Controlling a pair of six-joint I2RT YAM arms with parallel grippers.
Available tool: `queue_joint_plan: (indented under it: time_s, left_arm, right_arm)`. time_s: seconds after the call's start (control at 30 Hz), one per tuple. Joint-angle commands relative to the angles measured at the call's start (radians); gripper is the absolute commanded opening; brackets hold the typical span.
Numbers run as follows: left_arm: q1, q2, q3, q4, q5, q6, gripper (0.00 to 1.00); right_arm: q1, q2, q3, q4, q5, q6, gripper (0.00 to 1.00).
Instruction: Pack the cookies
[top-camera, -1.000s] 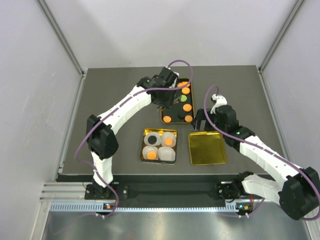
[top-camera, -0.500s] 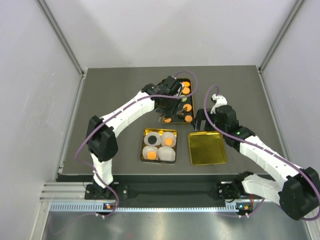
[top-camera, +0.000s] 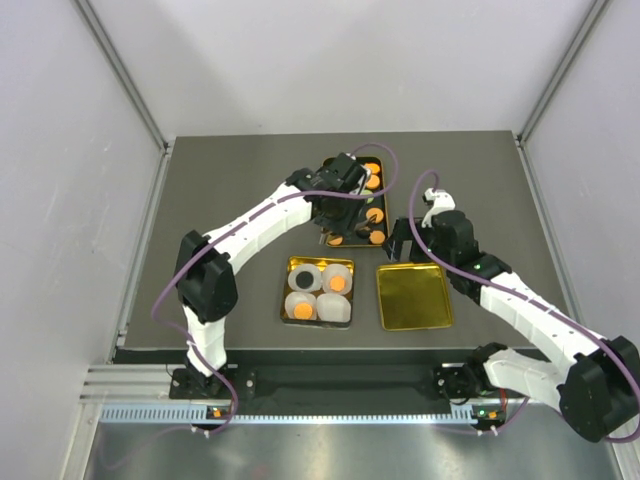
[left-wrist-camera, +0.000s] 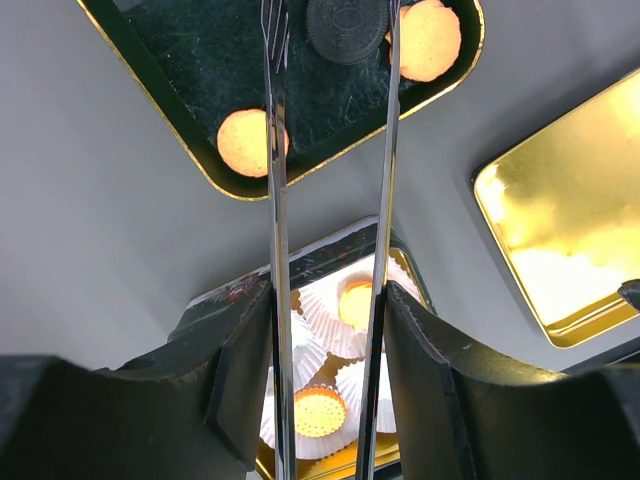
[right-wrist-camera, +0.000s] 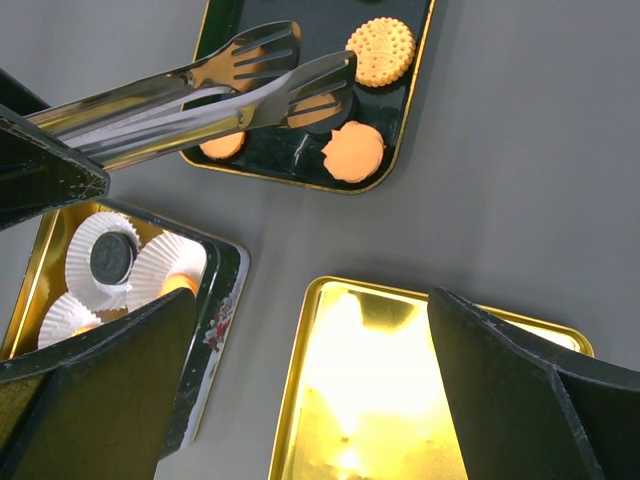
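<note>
Cookies (right-wrist-camera: 380, 50) lie on the tray (right-wrist-camera: 395, 105) at 12 o'clock on the surface, others in the tin (top-camera: 287, 290) at 6, the half-closed left claw (left-wrist-camera: 328, 300) gripping tongs (right-wrist-camera: 200, 95) that straddle a black cookie (left-wrist-camera: 345, 30), the right claw (right-wrist-camera: 312, 300) gaping empty.

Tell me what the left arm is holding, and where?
The left tool grips long silver metal tongs near their handle end; a round black cookie sits between their tips.
</note>
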Motion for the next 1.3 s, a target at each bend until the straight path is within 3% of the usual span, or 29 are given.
queue_joint_plan:
  time_s: [0.0,0.33,0.73,1.27]
  left_arm:
    - [-0.008,0.01,0.026,0.051,-0.003,0.015,0.51]
    - [-0.013,0.035,0.045,0.045,-0.02,0.02,0.51]
    - [-0.011,0.018,0.046,-0.025,-0.168,0.024,0.51]
    - [-0.013,0.015,0.043,-0.039,-0.106,0.021,0.49]
  right_arm:
    - [-0.004,-0.027,0.036,0.023,0.005,-0.014,1.0]
    - [-0.003,-0.028,0.038,0.021,0.005,-0.014,1.0]
    - [-0.003,-0.027,0.038,0.02,0.005,-0.014,1.0]
    - [-0.003,-0.025,0.038,0.021,0.005,-0.012,1.0]
